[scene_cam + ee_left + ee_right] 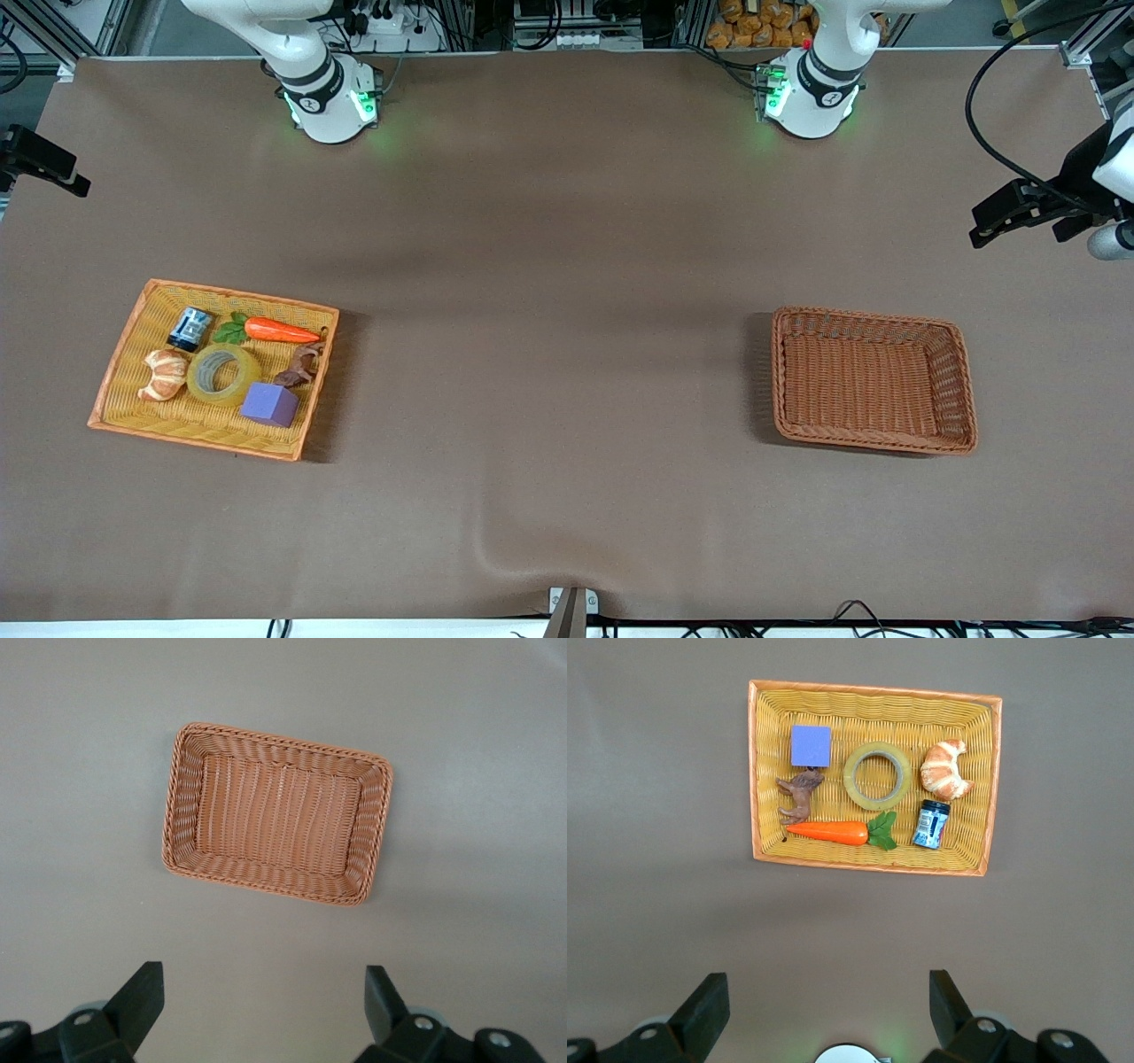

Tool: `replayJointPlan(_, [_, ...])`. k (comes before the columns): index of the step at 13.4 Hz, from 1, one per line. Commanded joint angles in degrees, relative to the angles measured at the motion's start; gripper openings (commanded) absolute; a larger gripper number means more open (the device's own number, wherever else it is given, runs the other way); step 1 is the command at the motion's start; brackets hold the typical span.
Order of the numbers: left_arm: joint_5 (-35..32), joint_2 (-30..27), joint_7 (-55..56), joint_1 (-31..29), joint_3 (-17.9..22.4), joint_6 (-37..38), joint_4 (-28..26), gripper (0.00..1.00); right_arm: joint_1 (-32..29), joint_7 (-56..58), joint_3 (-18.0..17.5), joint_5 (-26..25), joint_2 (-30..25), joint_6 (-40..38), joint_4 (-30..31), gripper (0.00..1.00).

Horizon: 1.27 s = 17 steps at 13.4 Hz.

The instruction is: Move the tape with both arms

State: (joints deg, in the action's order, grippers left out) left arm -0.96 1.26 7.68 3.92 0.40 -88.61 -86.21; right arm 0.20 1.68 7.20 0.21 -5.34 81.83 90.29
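Observation:
The tape (pixel 223 374) is a yellowish ring lying flat in the middle of the yellow wicker tray (pixel 213 297) at the right arm's end of the table. It also shows in the right wrist view (pixel 877 775). My right gripper (pixel 827 992) is open and empty, high over the bare table close to its own base (pixel 332 97). My left gripper (pixel 264 992) is open and empty, high over the bare table beside the brown basket (pixel 275 734). Both grippers show in the front view.
The tray also holds a croissant (pixel 164 374), a carrot (pixel 279 330), a purple block (pixel 270 404), a blue can (pixel 190 329) and a brown animal figure (pixel 301 365), all close round the tape. The brown basket (pixel 780 372) stands empty at the left arm's end.

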Motion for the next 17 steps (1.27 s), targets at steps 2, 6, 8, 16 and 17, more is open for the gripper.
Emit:
replayJointPlan(2, [-1.07, 0.5, -0.48, -0.31, -0.14, 0.36, 1.13, 1.0, -0.37, -1.07, 0.45, 1.02, 0.24, -0.71, -0.99, 1.0])
replayJointPlan(6, [-0.36, 0.42, -0.56, -0.49, -0.05, 0.36, 1.22, 1.0, 0.24, -1.24, 0.27, 1.02, 0.24, -0.53, -1.08, 1.0])
replayJointPlan(8, [-0.27, 0.24, -0.83, -0.66, -0.05, 0.62, 0.44, 1.0, 0.24, -1.16, 0.27, 1.02, 0.33, -0.44, -0.99, 1.0])
replayJointPlan(16, [-0.27, -2.84, 0.14, -1.98, -0.49, 0.72, -2.91, 1.0, 4.19, 0.94, 0.19, 0.23, 2.62, 13.94, 9.88, 1.0])
replayJointPlan(17, [-0.27, -2.75, 0.14, -1.9, -0.49, 0.45, -3.0, 1.0, 4.98, 2.43, 0.19, 0.23, 2.62, 17.1, 12.6, 1.0])
